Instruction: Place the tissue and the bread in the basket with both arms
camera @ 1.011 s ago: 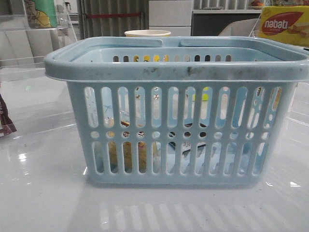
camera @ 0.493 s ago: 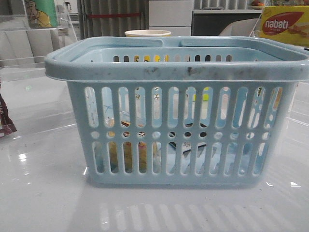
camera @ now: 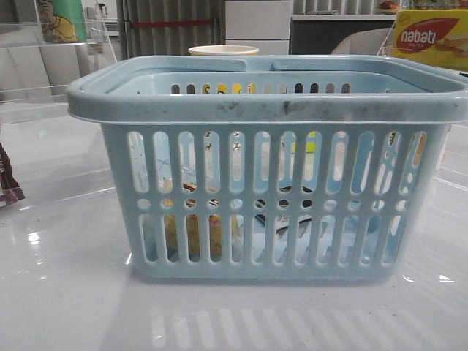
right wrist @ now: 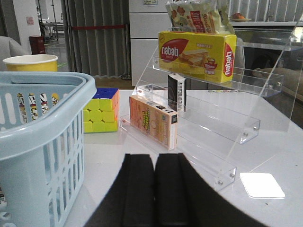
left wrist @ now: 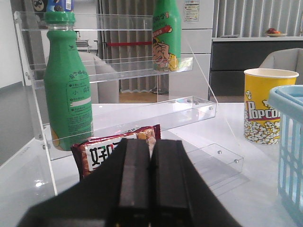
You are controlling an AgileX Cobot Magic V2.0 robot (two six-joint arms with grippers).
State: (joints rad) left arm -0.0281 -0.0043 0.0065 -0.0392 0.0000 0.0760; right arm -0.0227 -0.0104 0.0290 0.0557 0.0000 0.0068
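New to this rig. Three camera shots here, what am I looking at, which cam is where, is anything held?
This is a two-armed table robot, and each arm ends in black jaws.

The front camera faces forward over the white table. It is filled by a large pale blue slotted plastic basket. Through the slots you can glimpse golden-yellow bread in a clear wrapper and a small dark tissue pack lying inside.

The other two cameras sit on the wrists. The left wrist view shows the left gripper shut and empty, pointing at a clear acrylic shelf with a green plastic bottle, and a yellow popcorn cup beside it.

The right wrist view shows the right gripper also shut and empty. Ahead are a yellow nabati wafer box and a colourful puzzle cube.
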